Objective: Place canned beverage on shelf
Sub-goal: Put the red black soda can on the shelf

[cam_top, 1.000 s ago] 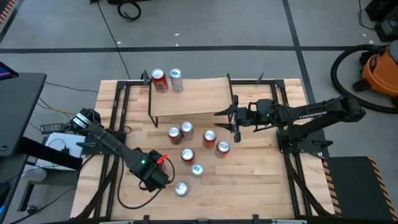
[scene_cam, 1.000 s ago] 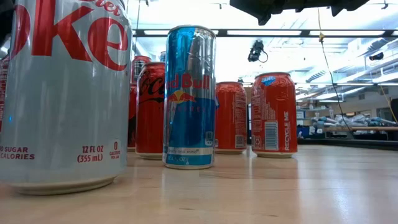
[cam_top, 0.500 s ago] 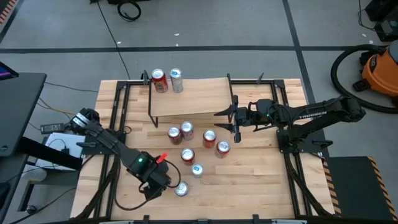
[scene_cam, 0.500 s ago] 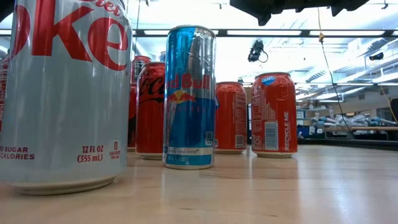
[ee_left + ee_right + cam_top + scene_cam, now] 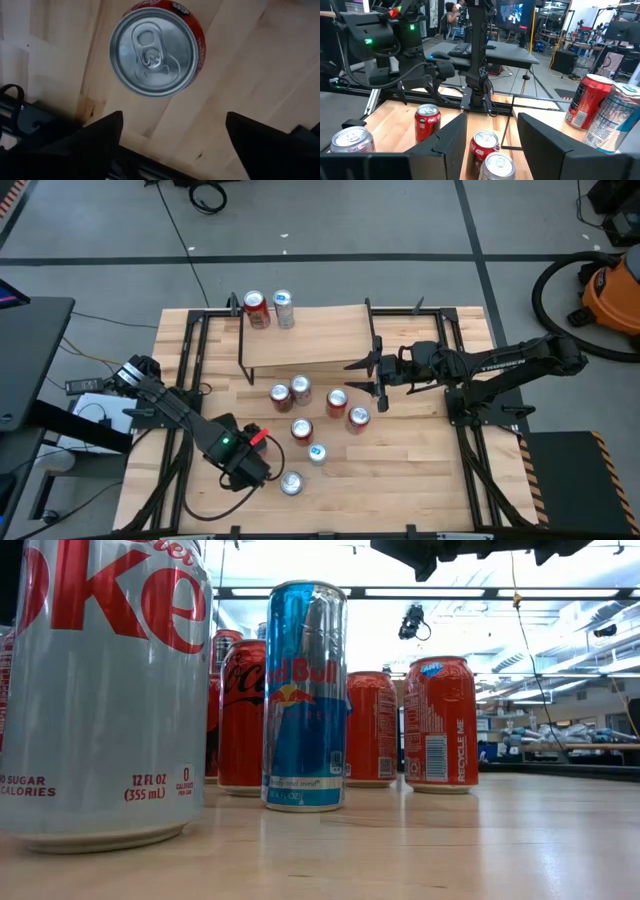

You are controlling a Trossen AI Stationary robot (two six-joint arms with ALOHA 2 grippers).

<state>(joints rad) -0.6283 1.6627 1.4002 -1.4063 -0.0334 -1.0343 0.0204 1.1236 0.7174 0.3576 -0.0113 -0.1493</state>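
Note:
The shelf (image 5: 305, 335) stands at the table's far side, with a red can (image 5: 257, 310) and a blue-and-silver can (image 5: 284, 308) upright on its left end. Several more cans stand on the table in front of it. The nearest is a silver can (image 5: 291, 483) with red lettering (image 5: 100, 690). My left gripper (image 5: 248, 468) hangs just left of that can, pointing down and open. In the left wrist view a red can's top (image 5: 152, 52) lies beyond the gripper (image 5: 173, 116), not between the fingers. My right gripper (image 5: 362, 377) waits level and open at the shelf's right end.
Between the silver can and the shelf stand a slim blue can (image 5: 305, 695) and several red cans (image 5: 337, 402), close together. Black frame rails (image 5: 180, 430) run along the table's left and right sides. Bare wood lies right of the cans (image 5: 420, 460).
My left gripper has turned a little about its own downward line and shifted slightly toward the table's left edge, staying beside the silver can. No can has moved.

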